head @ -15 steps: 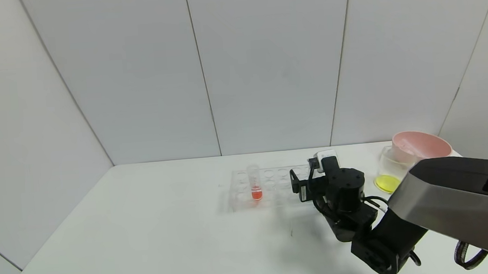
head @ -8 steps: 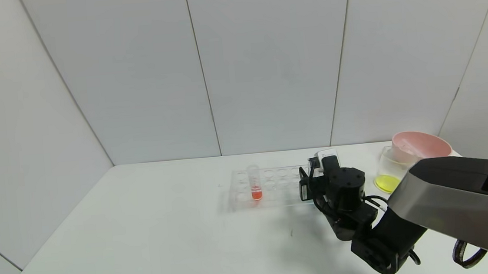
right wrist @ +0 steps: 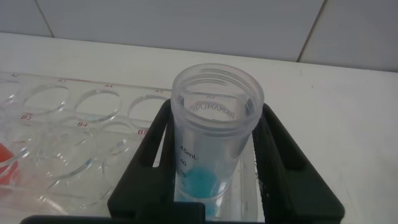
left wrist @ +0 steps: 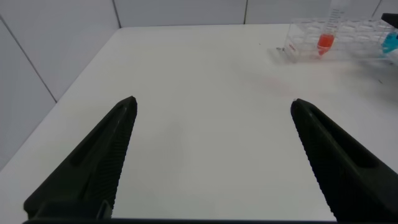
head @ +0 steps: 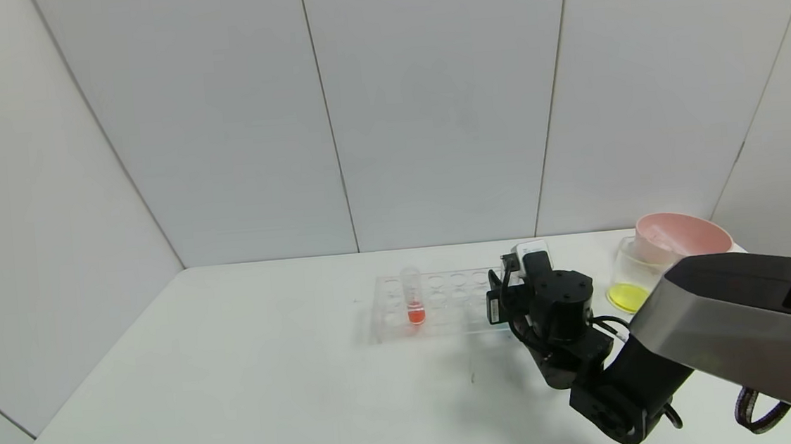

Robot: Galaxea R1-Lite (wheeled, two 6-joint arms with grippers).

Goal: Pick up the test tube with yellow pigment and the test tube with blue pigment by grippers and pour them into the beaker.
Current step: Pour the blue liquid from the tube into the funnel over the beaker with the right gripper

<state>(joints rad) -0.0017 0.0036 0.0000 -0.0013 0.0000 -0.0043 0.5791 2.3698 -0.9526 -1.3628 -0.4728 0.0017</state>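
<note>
1. my right gripper (right wrist: 214, 158) is clenched on the test tube with blue pigment (right wrist: 214, 134); in the right wrist view one black finger (right wrist: 155, 149) presses each side of the tube wall.
2. the blue tube stands upright with its mouth open upward, and a small pool of cyan liquid lies at its bottom.
3. landmark: the clear tube rack (head: 437, 303) on the white table (head: 254, 395). the blue tube is at the rack's right end, seated among the rack's holes; whether its base rests in a hole i cannot tell.
4. in the head view my right gripper (head: 497, 302) sits at that same right end of the rack, with the rest of my right arm reaching back from it toward the table's near right edge.
5. an orange-red tube (head: 413, 295) stands upright in the left half of the rack, well apart from my right gripper.
6. the beaker (head: 631, 275) stands to the right of the rack, beyond my right wrist, and holds yellow liquid at its bottom.
7. a pink bowl (head: 682, 236) sits just beside the beaker, on the side away from the rack.
8. my left gripper (left wrist: 211, 162) is released, its two fingers spread wide above bare table, well to the left of the rack.
</note>
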